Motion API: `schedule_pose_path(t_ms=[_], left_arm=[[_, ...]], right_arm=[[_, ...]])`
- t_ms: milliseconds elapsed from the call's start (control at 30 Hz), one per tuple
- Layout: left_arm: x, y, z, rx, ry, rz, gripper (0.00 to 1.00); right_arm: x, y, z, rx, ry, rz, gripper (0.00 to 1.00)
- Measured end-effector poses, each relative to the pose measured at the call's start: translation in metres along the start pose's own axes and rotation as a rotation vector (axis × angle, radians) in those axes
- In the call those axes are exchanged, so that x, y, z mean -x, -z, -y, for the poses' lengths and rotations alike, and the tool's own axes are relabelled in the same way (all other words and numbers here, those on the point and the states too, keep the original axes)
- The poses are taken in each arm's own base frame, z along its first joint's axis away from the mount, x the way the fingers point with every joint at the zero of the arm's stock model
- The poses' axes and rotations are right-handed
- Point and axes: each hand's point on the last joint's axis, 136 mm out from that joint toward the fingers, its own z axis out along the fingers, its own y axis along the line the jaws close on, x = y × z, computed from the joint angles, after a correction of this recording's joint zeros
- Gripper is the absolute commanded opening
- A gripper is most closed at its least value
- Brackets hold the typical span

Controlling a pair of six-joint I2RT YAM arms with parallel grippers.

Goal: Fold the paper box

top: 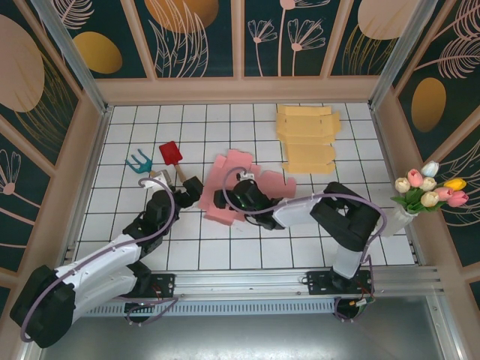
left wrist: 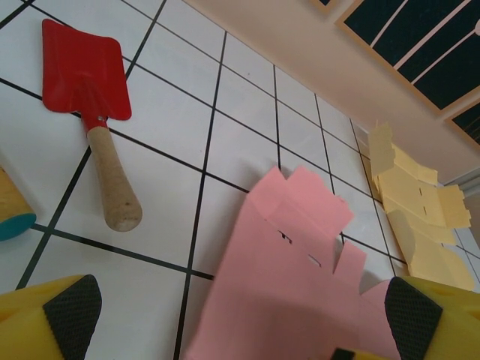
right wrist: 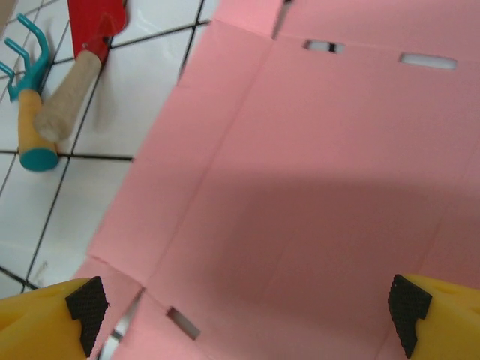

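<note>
The paper box (top: pixel 225 169) is a flat pink cut-out sheet with flaps and slots, lying mid-table. My left gripper (top: pixel 190 186) is at its left edge, open. In the left wrist view the pink sheet (left wrist: pixel 300 262) runs up between the wide-apart black pads (left wrist: pixel 71 309) of the left gripper (left wrist: pixel 241 315), but they do not touch it. My right gripper (top: pixel 229 199) hovers over the sheet's middle, open. Seen from the right wrist, the creased sheet (right wrist: pixel 300 172) spreads under the right gripper (right wrist: pixel 247 304), with nothing held.
A red toy shovel (top: pixel 171 156) and a teal hand rake (top: pixel 139 161) lie just left of the sheet. A yellow box sheet (top: pixel 306 139) sits at the back right. A vase of tulips (top: pixel 427 191) stands by the right wall.
</note>
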Motion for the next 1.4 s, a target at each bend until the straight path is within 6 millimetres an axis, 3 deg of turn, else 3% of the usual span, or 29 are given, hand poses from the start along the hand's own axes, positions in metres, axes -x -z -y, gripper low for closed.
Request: schedule_pose_path(t_ms=[133,233,400,567,767,967,1133,1400], left_arm=[[0.004,0.002,-0.004,0.029,-0.011,0.013,0.99],[0.005,0.004,-0.006,0.041,-0.020,0.012,0.99],[0.012,0.011,0.001,0.008,-0.006,0.031,0.99],[0.011,0.012,0.006,-0.019,-0.001,0.017,0.99],[-0.011,0.006,0.009,-0.030,-0.018,-0.056,0.99],[-0.064,0.001,0.021,-0.056,-0.094,-0.199,0.98],[-0.093,-0.004,0.019,-0.039,-0.103,-0.270,0.99],[-0.085,-0.001,-0.002,0.063,-0.026,-0.221,0.99]], right_arm=[[0.015,-0.006,-0.016,0.005,0.018,0.011,0.99],[0.022,-0.002,-0.015,-0.027,0.043,0.021,0.99],[0.040,0.025,0.004,-0.108,0.087,0.073,0.99],[0.054,0.058,0.046,-0.190,0.070,0.122,0.99],[0.019,0.074,0.091,-0.261,0.067,0.058,0.99],[-0.027,0.087,0.112,-0.240,0.032,-0.005,0.99],[-0.037,0.090,0.091,-0.138,0.006,0.029,0.99],[-0.064,0.102,0.049,-0.014,0.036,-0.022,0.99]])
